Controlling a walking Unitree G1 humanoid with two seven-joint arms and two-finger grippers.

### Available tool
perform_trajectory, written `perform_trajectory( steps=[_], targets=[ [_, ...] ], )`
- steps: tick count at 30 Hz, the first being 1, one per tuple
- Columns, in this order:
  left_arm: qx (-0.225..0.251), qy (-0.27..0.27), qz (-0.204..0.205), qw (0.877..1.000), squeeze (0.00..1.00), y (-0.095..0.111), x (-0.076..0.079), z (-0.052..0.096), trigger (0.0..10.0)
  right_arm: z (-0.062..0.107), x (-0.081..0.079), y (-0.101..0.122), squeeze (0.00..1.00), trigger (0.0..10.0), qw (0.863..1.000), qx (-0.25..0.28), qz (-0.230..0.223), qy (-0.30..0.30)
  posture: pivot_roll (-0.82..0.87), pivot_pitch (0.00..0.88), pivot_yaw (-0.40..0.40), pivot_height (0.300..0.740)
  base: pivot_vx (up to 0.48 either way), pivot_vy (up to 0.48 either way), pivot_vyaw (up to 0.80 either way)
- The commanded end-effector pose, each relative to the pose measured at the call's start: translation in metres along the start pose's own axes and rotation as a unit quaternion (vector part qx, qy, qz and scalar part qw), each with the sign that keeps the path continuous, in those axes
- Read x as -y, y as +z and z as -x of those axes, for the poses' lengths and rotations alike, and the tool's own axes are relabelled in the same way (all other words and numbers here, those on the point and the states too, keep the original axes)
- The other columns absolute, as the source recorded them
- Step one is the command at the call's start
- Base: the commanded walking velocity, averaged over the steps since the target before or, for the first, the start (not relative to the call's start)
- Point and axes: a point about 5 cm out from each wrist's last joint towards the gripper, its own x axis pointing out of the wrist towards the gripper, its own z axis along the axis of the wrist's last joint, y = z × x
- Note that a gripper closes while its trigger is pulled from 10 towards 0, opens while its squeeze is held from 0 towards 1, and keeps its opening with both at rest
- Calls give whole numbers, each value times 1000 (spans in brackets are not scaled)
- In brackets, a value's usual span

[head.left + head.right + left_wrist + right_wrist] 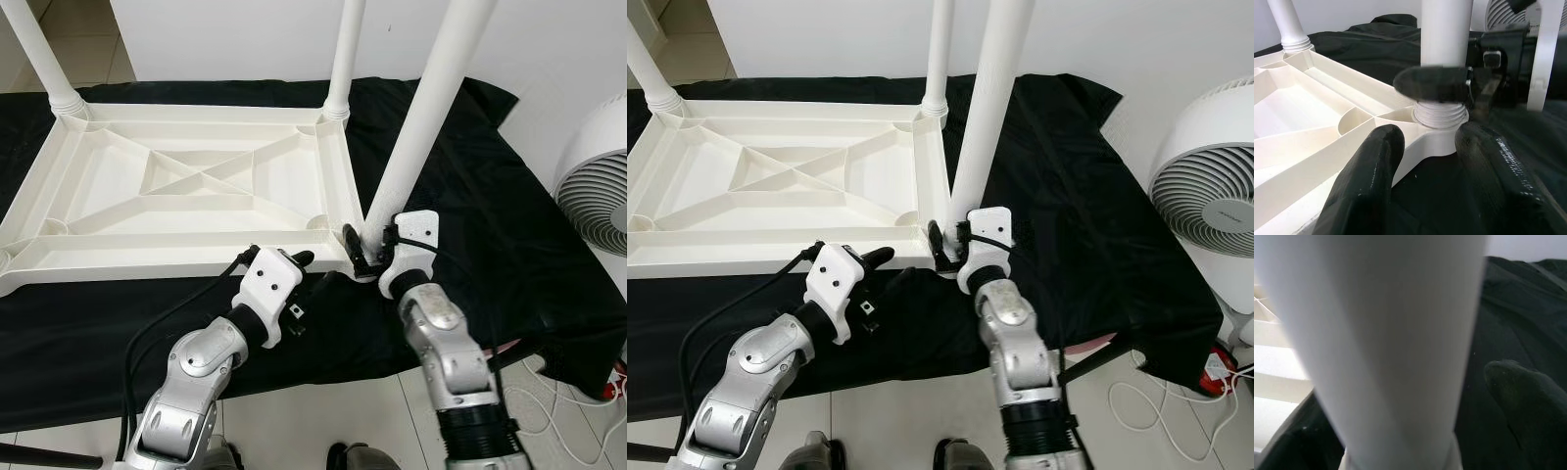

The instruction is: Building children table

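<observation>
While the upturned tabletop [196, 186] lies on a black cloth [470, 196] with two far legs fitted, right gripper [367, 257] is open around a third leg [421, 127] at its near right corner socket, left gripper [294, 269] spread beside that corner; near left corner apparently still legless.

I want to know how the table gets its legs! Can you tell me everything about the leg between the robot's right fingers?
The leg is a long, smooth white tube, plastic by its look, wider at the bottom. It stands nearly upright, leaning a little, in the near right corner of the upside-down white tabletop. A ribbed, threaded end sits at the corner socket. The right gripper has its black fingers around the base. The left gripper sits open by the same corner.
</observation>
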Motion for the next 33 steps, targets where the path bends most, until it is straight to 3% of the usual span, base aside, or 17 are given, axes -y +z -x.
perform_trajectory(
  steps=[1, 5, 6, 7, 8, 17, 19, 25, 26, 28, 29, 30, 33],
  targets=[
    [-5, 32, -4, 999, 0, -2, -2, 1, 10000, -1, 1, 0, 1000, 10000, 1000, 4, -3, 9, -8, 100, -26, 740, 0, 0, 0],
    [-5, 31, -4, 999, 0, -2, -2, 1, 10000, -1, 3, 1, 1000, 10000, 1000, 6, 3, 11, -8, 100, -26, 740, 0, 0, 0],
    [-6, 28, -15, 999, 0, -1, -2, 1, 10000, -5, 13, 5, 0, 10000, 993, 6, 41, 112, -14, 99, -21, 740, 0, 0, 0],
    [-6, 28, -15, 999, 0, -1, -2, 1, 10000, -5, 13, 5, 0, 10000, 993, 6, 41, 112, -14, 99, -21, 740, 0, 0, 0],
    [-6, 26, -19, 999, 0, 0, -3, 0, 10000, -5, 16, 6, 0, 10000, 978, 6, 70, 197, -17, 97, -14, 740, 0, 0, 0],
    [-4, 24, -19, 1000, 0, 1, -2, 0, 10000, -6, 17, -2, 0, 10000, 964, -8, 83, 252, -10, 94, -10, 740, 0, 0, 0],
    [-3, 21, -20, 1000, 0, 2, -3, 0, 10000, -11, 17, -12, 0, 10000, 950, -31, 94, 297, -3, 97, -2, 740, 0, 0, 0],
    [-3, 22, -21, 1000, 0, 3, -3, 0, 10000, -17, 18, -16, 0, 9882, 946, -41, 102, 305, 4, 100, 0, 740, 0, 0, 0],
    [-4, 22, -22, 1000, 0, 4, -3, 0, 10000, -19, 19, -17, 0, 7176, 945, -40, 101, 310, 4, 100, 0, 740, 0, 0, 0],
    [-4, 22, -22, 1000, 0, 4, -3, 0, 10000, -20, 20, -17, 0, 7176, 944, -39, 100, 313, 4, 100, 0, 740, 0, 0, 0],
    [-4, 22, -21, 1000, 0, 3, -2, 1, 10000, -21, 21, -17, 0, 2510, 943, -38, 99, 314, 4, 100, 0, 740, 0, 0, 0],
    [-5, 21, -21, 1000, 0, 3, -2, 1, 10000, -21, 21, -18, 0, 0, 943, -38, 99, 316, 4, 100, 0, 740, 0, 0, 0],
    [-6, 20, -20, 1000, 0, 3, -1, 1, 10000, -21, 21, -19, 0, 0, 942, -37, 99, 319, 8, 106, 3, 740, 0, 0, 0]
  ],
)
